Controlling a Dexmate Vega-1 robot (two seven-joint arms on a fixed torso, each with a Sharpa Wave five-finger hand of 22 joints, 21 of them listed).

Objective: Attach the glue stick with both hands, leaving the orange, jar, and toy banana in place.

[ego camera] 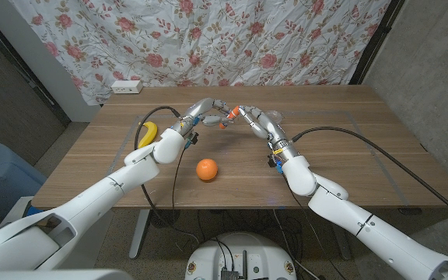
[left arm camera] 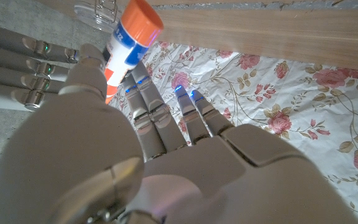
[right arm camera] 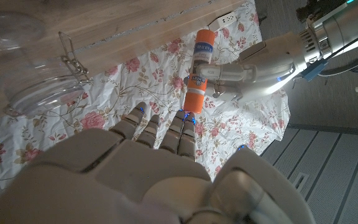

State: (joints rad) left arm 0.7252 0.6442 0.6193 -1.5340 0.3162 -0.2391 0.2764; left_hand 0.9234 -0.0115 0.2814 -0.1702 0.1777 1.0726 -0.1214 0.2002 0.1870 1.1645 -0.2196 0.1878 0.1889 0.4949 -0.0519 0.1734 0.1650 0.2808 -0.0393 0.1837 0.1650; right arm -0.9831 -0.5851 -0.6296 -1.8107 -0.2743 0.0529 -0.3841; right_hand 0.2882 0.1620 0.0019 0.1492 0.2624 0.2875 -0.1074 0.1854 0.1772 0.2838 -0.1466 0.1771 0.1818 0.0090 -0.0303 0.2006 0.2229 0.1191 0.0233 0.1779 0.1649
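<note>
A flowered curtain [ego camera: 232, 39] hangs behind a wooden table [ego camera: 348, 148], with a white power strip [ego camera: 126, 87] lying just past the table's far left corner. On the left part of the table a yellow toy banana [ego camera: 146, 134] lies beside the left arm. The left hand [ego camera: 201, 113] is raised above the far middle of the table, its fingers reaching rightwards. In the left wrist view it pinches the glue stick [left arm camera: 127, 45] between thumb and fingers; the stick has a white label with blue print and an orange end. In the right wrist view the same stick stands in the left hand's fingers with orange at both ends. Nearer the robot, an orange [ego camera: 206, 169] sits alone on the wood, between the two forearms and well apart from both hands. The right hand [ego camera: 257, 121] is also raised, its fingertips meeting the left hand's at the glue stick in the head view. The right hand is open and does not have hold of the stick; its fingers [right arm camera: 160, 134] stretch towards the stick's lower orange end. A clear glass jar [right arm camera: 23, 68] with a wire clasp lies on the table just behind the right hand.
</note>
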